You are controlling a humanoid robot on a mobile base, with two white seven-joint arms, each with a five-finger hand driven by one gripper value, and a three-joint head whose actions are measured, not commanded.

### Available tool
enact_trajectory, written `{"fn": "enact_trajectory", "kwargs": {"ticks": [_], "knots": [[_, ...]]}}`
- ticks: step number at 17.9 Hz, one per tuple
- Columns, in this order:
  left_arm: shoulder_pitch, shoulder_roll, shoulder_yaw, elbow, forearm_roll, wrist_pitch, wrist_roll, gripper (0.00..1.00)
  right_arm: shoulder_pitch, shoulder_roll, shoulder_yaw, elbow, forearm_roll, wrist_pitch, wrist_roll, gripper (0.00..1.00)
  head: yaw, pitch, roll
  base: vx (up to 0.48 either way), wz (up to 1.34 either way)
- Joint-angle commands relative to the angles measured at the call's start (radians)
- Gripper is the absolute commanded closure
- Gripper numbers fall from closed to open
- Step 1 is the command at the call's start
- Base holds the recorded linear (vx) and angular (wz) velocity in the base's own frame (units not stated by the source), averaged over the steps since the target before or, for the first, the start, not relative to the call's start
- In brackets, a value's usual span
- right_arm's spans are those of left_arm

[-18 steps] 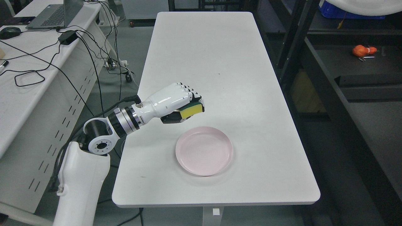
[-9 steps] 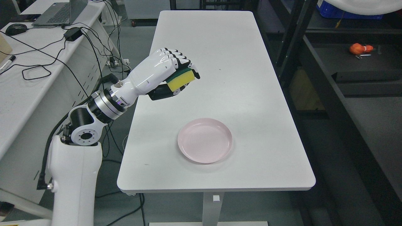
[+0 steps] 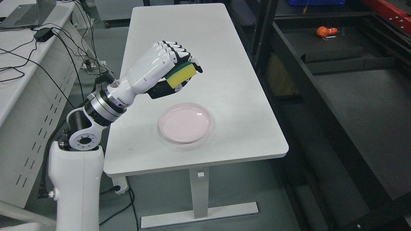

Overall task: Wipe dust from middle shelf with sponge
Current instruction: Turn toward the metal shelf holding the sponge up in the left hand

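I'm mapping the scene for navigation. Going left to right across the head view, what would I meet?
Laptop → left hand gripping the sponge → white table → black shelf with an orange object.

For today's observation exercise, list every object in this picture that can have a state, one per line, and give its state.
left robot hand: raised above the table, fingers closed on the sponge
sponge: yellow with a green top, gripped, off the table
pink plate: upright on the table, nothing on it
white table: standing, holds only the plate
black shelf: at the right, not touched by the sponge
laptop: open, on the side desk
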Motion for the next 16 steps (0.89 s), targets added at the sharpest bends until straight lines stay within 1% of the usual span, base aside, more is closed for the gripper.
{"fn": "enact_trajectory", "kwargs": {"ticks": [1, 6, 10, 16], "knots": [[0.054, -0.002, 0.020, -0.021, -0.001, 0.000, 0.000, 1.00, 0.000, -0.017, 0.000, -0.017, 0.000, 0.073, 0.000, 0.00, 0.0000, 0.000, 0.000, -0.209, -0.13], [0.088, -0.002, 0.033, -0.016, -0.010, 0.000, 0.001, 1.00, 0.000, -0.017, 0.000, -0.017, 0.000, 0.073, 0.000, 0.00, 0.0000, 0.000, 0.000, -0.283, -0.11], [0.088, -0.002, 0.078, -0.018, -0.010, 0.000, 0.000, 1.00, 0.000, -0.017, 0.000, -0.017, 0.000, 0.073, 0.000, 0.00, 0.0000, 0.000, 0.000, -0.330, -0.20], [0.100, -0.002, 0.050, -0.029, -0.009, 0.000, -0.002, 0.99, 0.000, -0.017, 0.000, -0.017, 0.000, 0.073, 0.000, 0.00, 0.0000, 0.000, 0.000, -0.343, -0.56]]}}
